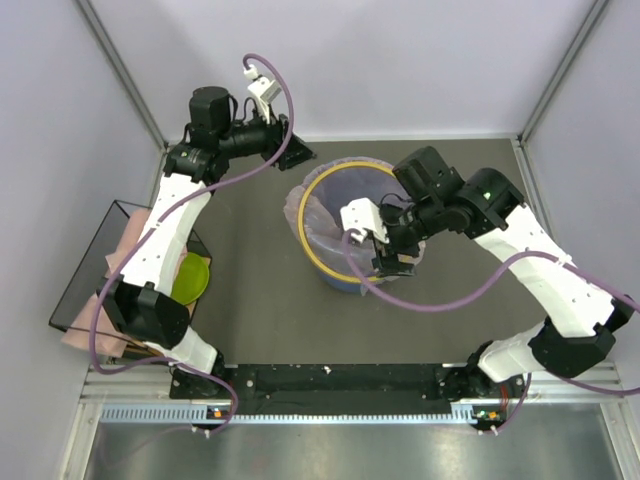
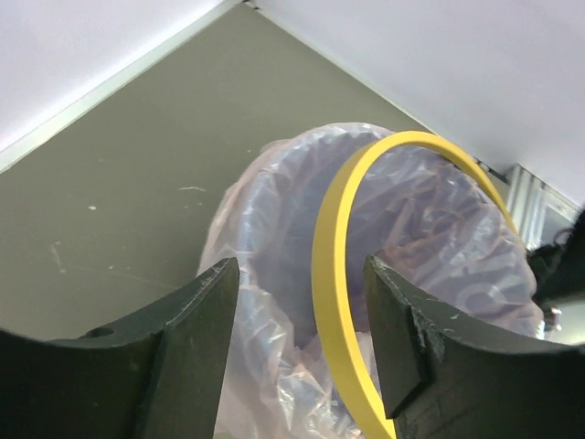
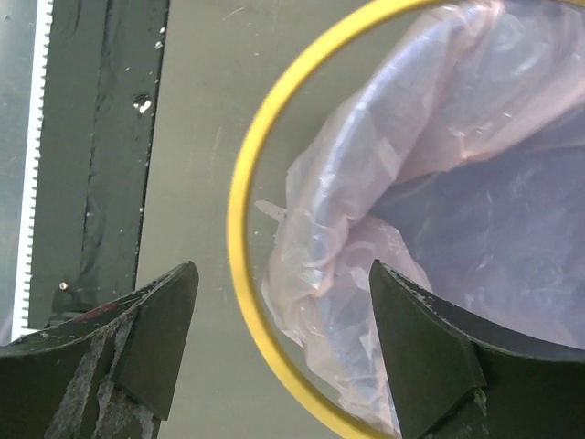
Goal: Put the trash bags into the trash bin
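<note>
The blue trash bin point(image 1: 345, 278) stands mid-table, and a pale pink trash bag point(image 1: 322, 215) drapes over its mouth and sides. Its yellow ring point(image 1: 307, 222) sits loose and askew over the bag. My left gripper point(image 1: 296, 152) hovers at the bin's far-left side. It is open, with the ring point(image 2: 329, 265) and bag point(image 2: 274, 229) showing between its fingers point(image 2: 215, 311). My right gripper point(image 1: 392, 262) hangs over the near-right rim, open. In its view the ring point(image 3: 239, 210) and crinkled bag point(image 3: 366, 183) lie below the gap, untouched.
A black wire tray point(image 1: 85, 260) sits at the table's left edge, holding more pale pink plastic point(image 1: 128, 245) and a small green bowl point(image 1: 190, 278). White walls with metal posts close in the back and sides. A black rail point(image 1: 330, 380) runs along the near edge.
</note>
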Robot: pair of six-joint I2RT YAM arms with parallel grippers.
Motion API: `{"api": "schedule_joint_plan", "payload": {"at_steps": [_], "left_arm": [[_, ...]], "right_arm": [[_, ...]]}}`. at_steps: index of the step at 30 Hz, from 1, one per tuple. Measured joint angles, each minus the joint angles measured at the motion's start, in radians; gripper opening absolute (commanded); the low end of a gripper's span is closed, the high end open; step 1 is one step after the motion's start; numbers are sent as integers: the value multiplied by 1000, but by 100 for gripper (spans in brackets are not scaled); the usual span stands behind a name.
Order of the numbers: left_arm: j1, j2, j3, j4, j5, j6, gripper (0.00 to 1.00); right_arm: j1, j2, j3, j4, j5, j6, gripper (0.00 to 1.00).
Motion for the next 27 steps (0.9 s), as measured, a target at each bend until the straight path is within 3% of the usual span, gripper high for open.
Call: {"api": "schedule_joint_plan", "payload": {"at_steps": [6,10,17,19,22,27], "left_arm": [[-28,0,0,-20,99,20,57],[-50,-3,-8,-43,104,64,71],[-66,-50,-58,-113,53,225,77],[-75,-95,-104,-116,53,276,79],[-84,-244,-293,-42,48,318,80],[-95,-480,-544,113,-27,262,77]], "right_arm": [[-100,26,79,-1,-16,45,73],[-160,85,104,4,-32,80,72],[-187,191,104,4,-49,153,70],[-187,197,104,6,-57,171,70],[-187,196,111,10,-72,193,70],[-188,196,112,15,-80,221,70]]}}
